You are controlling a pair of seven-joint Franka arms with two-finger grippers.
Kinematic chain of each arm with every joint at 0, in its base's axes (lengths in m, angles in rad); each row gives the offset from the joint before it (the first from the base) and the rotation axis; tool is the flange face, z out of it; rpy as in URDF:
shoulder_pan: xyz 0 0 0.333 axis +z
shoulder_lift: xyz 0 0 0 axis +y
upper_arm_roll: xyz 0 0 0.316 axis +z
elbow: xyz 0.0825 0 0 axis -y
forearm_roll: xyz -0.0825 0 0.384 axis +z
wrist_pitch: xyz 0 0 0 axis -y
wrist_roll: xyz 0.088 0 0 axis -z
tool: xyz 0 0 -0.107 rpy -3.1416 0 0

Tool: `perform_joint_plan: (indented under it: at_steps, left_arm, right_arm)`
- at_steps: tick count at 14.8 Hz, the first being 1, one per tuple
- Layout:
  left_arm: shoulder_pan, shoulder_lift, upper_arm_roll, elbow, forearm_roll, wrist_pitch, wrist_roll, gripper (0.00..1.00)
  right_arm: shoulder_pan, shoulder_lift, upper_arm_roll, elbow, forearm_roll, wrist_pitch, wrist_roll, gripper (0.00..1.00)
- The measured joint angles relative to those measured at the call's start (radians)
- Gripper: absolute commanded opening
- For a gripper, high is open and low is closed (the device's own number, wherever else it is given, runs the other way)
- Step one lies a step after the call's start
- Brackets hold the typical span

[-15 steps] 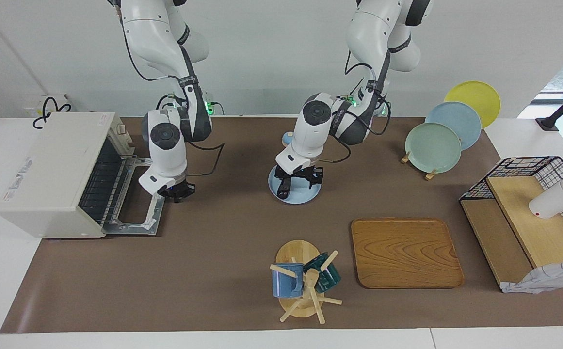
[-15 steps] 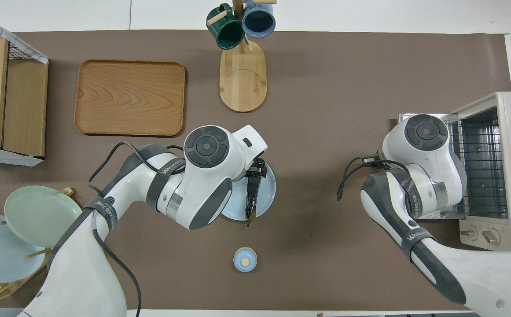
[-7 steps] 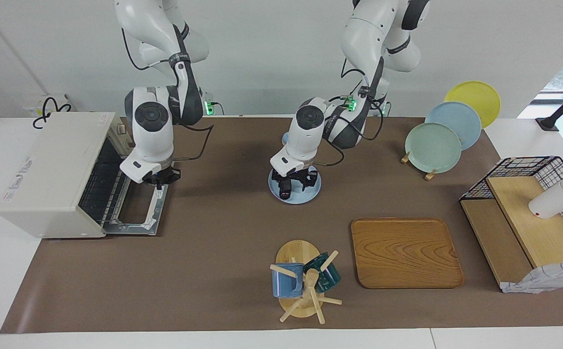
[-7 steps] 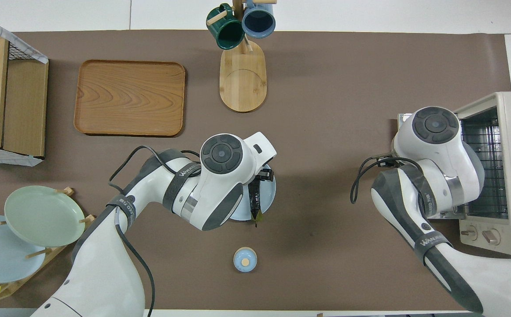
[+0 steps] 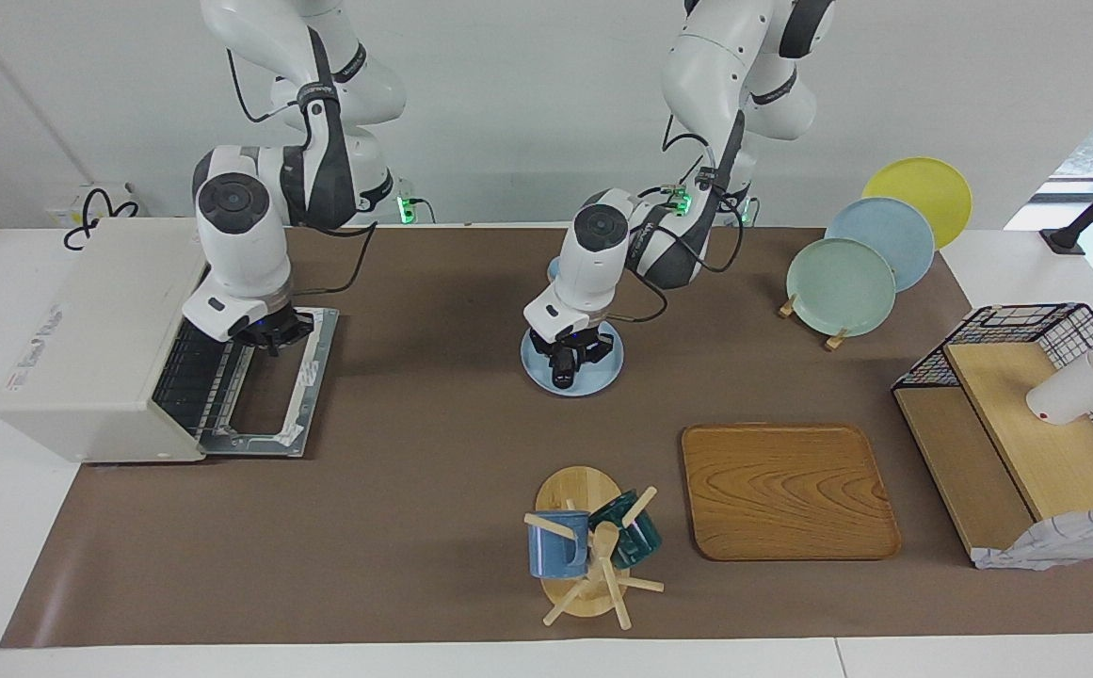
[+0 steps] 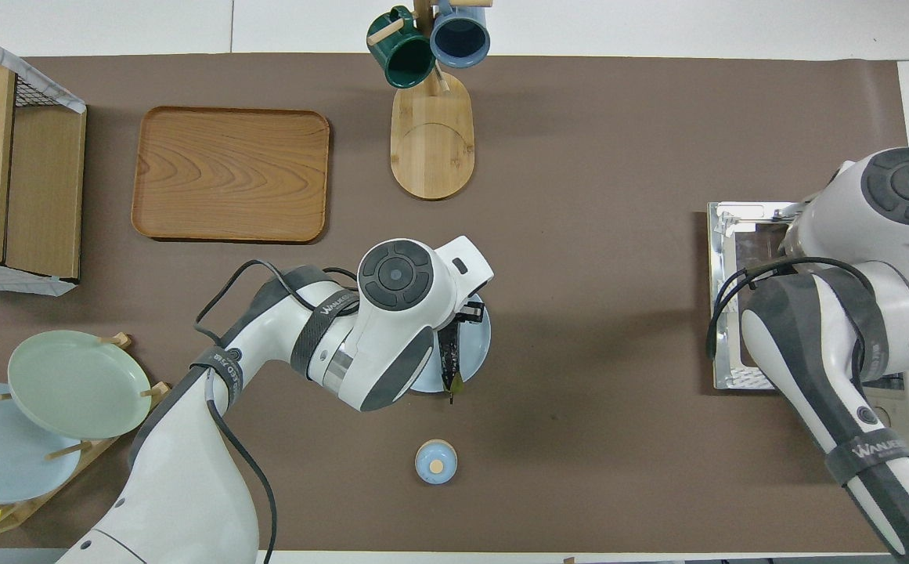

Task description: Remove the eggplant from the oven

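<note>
The dark purple eggplant (image 6: 448,362) lies on a light blue plate (image 5: 533,373) near the middle of the table, its green stem end pointing toward the robots. My left gripper (image 5: 568,368) is down on the plate and closing on the eggplant. The off-white oven (image 5: 94,330) stands at the right arm's end of the table with its glass door (image 5: 273,405) folded down flat and its wire rack showing. My right gripper (image 5: 268,337) hangs shut over the middle of the open door, holding nothing. In the overhead view the right arm hides most of the oven.
A small blue lid (image 6: 435,462) sits nearer to the robots than the plate. A wooden tray (image 5: 786,490) and a mug tree (image 5: 588,546) stand farther out. A plate rack (image 5: 847,282) and a black wire basket (image 5: 1026,325) occupy the left arm's end.
The left gripper's fingers are closing on the eggplant on the plate. The right arm has swung from beside the oven door to over it, close to the oven's mouth.
</note>
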Motion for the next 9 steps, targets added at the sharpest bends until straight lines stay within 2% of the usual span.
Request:
perform_joint_plan:
  at_steps: [4, 9]
  left_arm:
    - [0.035, -0.007, 0.011, 0.027, -0.014, -0.042, 0.003, 0.0]
    - [0.235, -0.034, 0.019, 0.242, -0.065, -0.289, 0.111, 0.0]
  right_arm:
    - [0.043, 0.018, 0.006, -0.072, 0.017, 0.14, 0.079, 0.0]
    - [0.027, 0.105, 0.002, -0.096, 0.111, 0.219, 0.079, 0.0]
